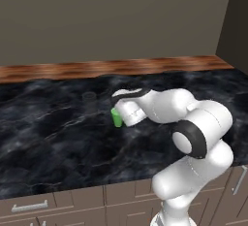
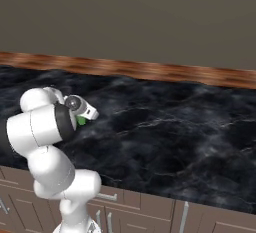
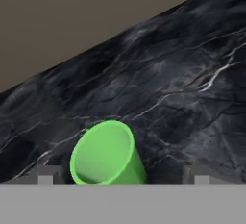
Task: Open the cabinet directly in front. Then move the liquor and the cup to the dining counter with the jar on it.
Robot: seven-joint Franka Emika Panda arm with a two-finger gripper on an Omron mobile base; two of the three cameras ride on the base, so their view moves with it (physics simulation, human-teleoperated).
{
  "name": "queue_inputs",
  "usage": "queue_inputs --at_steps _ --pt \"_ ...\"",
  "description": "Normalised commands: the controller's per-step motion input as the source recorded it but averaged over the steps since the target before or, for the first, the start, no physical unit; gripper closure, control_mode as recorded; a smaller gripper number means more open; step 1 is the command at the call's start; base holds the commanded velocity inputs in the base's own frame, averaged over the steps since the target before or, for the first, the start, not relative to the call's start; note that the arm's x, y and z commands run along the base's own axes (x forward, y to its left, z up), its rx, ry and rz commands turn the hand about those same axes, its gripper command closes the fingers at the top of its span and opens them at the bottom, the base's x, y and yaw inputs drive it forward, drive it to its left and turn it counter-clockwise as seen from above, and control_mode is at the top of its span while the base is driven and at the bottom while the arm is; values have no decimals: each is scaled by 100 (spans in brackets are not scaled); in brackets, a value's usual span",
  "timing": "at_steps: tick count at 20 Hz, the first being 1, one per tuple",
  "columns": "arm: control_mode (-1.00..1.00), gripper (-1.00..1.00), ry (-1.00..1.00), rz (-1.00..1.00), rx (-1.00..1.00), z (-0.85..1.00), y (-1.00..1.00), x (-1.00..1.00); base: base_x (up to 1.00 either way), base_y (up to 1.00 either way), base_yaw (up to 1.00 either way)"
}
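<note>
- The hand [image 3: 122,175] is seen with its two fingertips [image 3: 45,175] spread wide, one on each side of the cup [image 3: 106,155]; the cup is not pinched, and a clear gap is visible on the right side.
- The cup, bright green and open-mouthed, is shown between the fingertips and appears to rest on the dark marble tabletop [image 3: 182,88]; its exact lean cannot be judged because the hand view is rolled.
- In the left base view the cup [image 1: 116,117] is seen just at the front of the hand, low over the tabletop [image 1: 53,133]; in the right base view only a green sliver [image 2: 81,120] is visible beside the wrist.
- The brown wooden strip [image 1: 111,68] along the far edge marks this slab as the dining counter.
- The step in hand is judged to be the grasping of the cup, with the grip not yet closed.
- A closing of the fingertips is called for next, so that the cup is gripped.
</note>
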Motion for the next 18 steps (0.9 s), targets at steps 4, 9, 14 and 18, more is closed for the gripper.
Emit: queue_inputs --at_steps 4,9,14,18 --pt "-100 -100 15 -15 0 100 0 -19 0 0 0" --pt "-100 -100 -2 -29 0 100 0 3 0 0 0" --pt "-100 -100 -1 -23 0 66 8 4 0 0 0" --pt "-100 -100 0 1 5 39 0 0 0 0 0"
